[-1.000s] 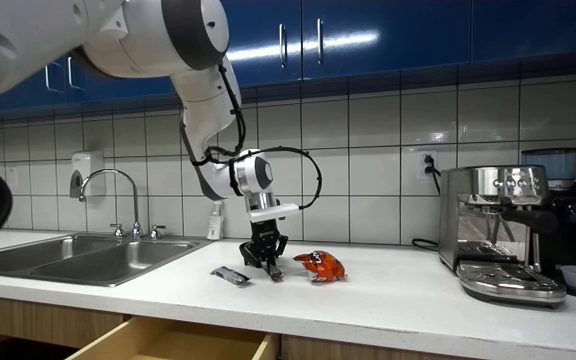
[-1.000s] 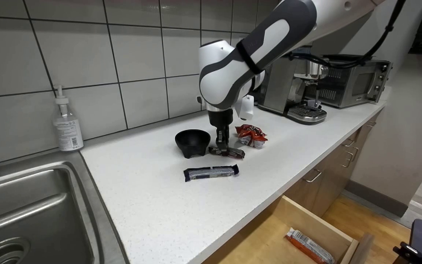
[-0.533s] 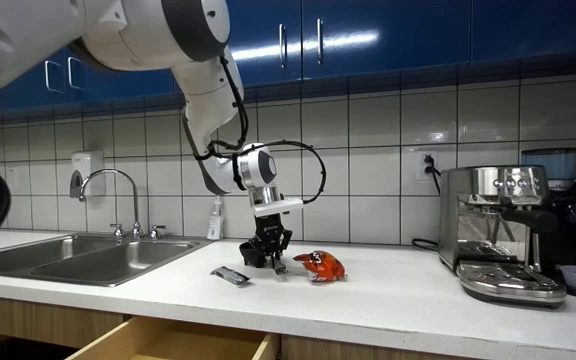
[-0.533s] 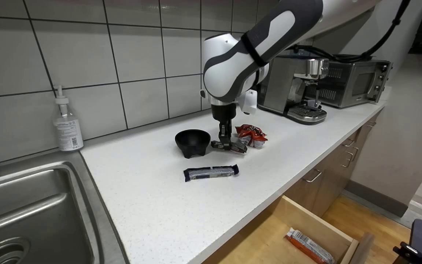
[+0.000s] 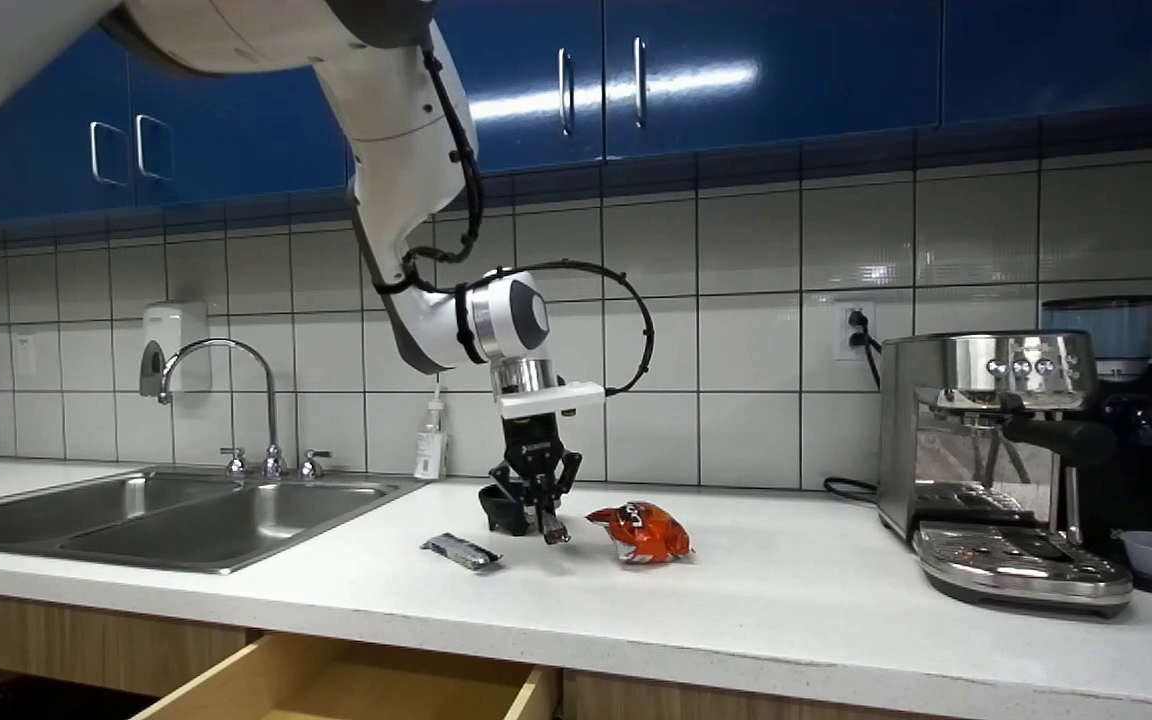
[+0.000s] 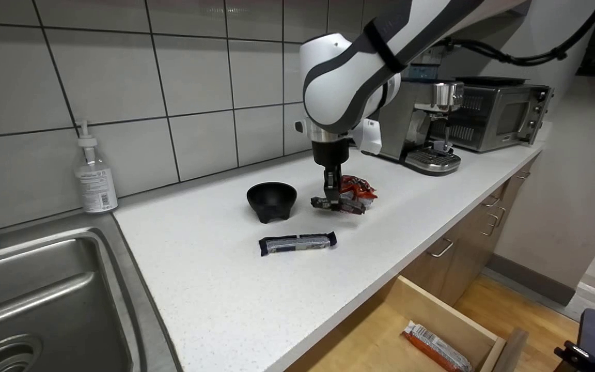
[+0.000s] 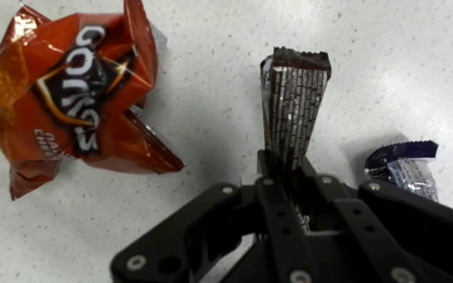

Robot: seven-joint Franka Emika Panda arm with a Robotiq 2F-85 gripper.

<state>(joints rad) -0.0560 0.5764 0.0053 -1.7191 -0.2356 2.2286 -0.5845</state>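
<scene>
My gripper (image 7: 287, 167) is shut on a dark brown wrapped bar (image 7: 299, 104), which sticks out beyond the fingertips. In both exterior views the gripper (image 5: 546, 505) (image 6: 332, 194) holds the bar (image 5: 556, 533) (image 6: 351, 206) a little above the white counter. A red-orange chip bag (image 7: 73, 98) lies beside it, also in both exterior views (image 5: 648, 535) (image 6: 358, 187). A bar with dark blue ends (image 6: 297, 243) lies on the counter; the gripper partly hides it in the wrist view (image 7: 413, 173). A black footed bowl (image 6: 271, 200) stands close by, partly behind the gripper in an exterior view (image 5: 502, 512).
An open wooden drawer (image 6: 450, 309) under the counter holds an orange wrapped bar (image 6: 437, 349). A steel sink (image 5: 226, 560) and a soap bottle (image 6: 96, 183) are on one side. A coffee machine (image 5: 986, 440) and a microwave (image 6: 506, 116) are on the other. Blue cabinets (image 5: 776, 80) hang above.
The gripper has risen with the brown bar, lifting it off the counter, and shifted away from the bowl toward the chip bag. The other things have not moved.
</scene>
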